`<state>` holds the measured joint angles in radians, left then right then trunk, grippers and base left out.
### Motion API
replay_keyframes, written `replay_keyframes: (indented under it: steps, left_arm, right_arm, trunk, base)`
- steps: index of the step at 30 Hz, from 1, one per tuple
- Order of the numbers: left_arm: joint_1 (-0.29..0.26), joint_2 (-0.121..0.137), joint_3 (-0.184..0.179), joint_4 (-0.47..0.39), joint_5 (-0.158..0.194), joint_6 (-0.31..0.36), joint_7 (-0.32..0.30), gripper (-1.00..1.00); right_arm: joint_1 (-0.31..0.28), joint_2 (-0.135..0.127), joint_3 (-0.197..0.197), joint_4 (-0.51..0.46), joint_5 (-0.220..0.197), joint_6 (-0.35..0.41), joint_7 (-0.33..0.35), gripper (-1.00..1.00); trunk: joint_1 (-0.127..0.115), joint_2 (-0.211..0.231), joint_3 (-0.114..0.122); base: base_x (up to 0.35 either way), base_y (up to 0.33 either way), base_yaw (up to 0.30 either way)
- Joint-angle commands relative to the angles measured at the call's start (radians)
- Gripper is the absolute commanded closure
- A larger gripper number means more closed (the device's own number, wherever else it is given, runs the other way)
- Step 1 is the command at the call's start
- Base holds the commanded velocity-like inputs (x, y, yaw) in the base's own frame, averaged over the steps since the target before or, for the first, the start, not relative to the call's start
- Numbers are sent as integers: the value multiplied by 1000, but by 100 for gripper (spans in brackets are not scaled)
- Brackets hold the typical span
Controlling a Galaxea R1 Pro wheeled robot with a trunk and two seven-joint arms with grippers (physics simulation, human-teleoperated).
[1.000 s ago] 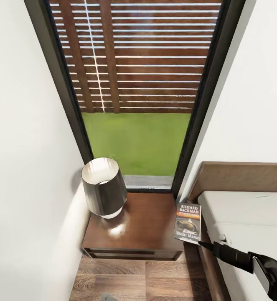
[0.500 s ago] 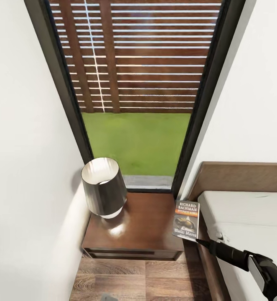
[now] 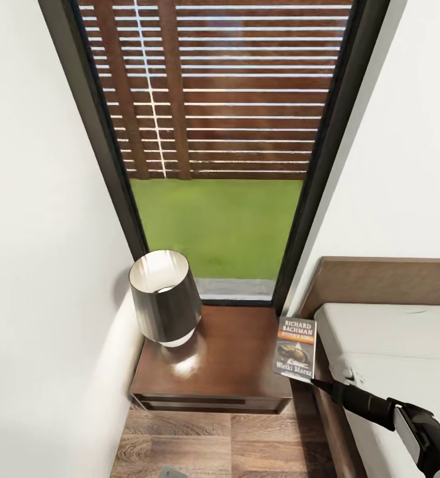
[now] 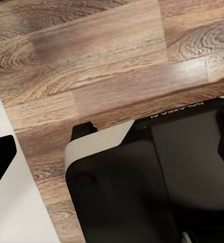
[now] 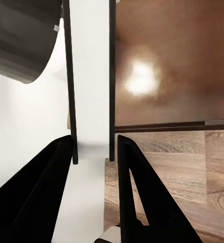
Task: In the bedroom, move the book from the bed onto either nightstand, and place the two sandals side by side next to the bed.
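The book, dark with an orange band and white lettering, is tilted up over the right edge of the nightstand, beside the bed. My right gripper is shut on the book's lower edge, reaching in from over the mattress. In the right wrist view the book appears edge-on, its white pages between the two dark fingers, with the nightstand top beyond. I cannot tell whether the book touches the top. The sandals are out of view.
A lamp with a dark shade stands on the nightstand's left half, close to the white wall. Behind is the tall window with lawn and slat fence. Wood floor and my own base appear in the left wrist view.
The book and my right gripper have shifted slightly left toward the nightstand, and the book leans a little more. Over the last half second nothing moved.
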<state>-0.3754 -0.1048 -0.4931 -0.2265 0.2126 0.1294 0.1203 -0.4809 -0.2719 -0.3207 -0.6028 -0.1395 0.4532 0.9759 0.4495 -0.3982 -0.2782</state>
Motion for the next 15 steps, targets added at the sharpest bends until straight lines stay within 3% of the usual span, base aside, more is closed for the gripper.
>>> replay_keyframes:
  steps: [1, 15]
  left_arm:
    - [0, 0, -8, -2, 11, 6, 7, -100]
    - [0, 7, -1, -2, 16, 6, 13, -100]
  right_arm:
    - [-1, 0, -1, 1, -5, 7, 1, 100]
    - [-1, 2, 7, 7, 2, 7, -6, 100]
  trunk:
    - [1, -2, -2]
    - [1, -2, -2]
  base:
    - [0, 0, 0]
    - [0, 0, 0]
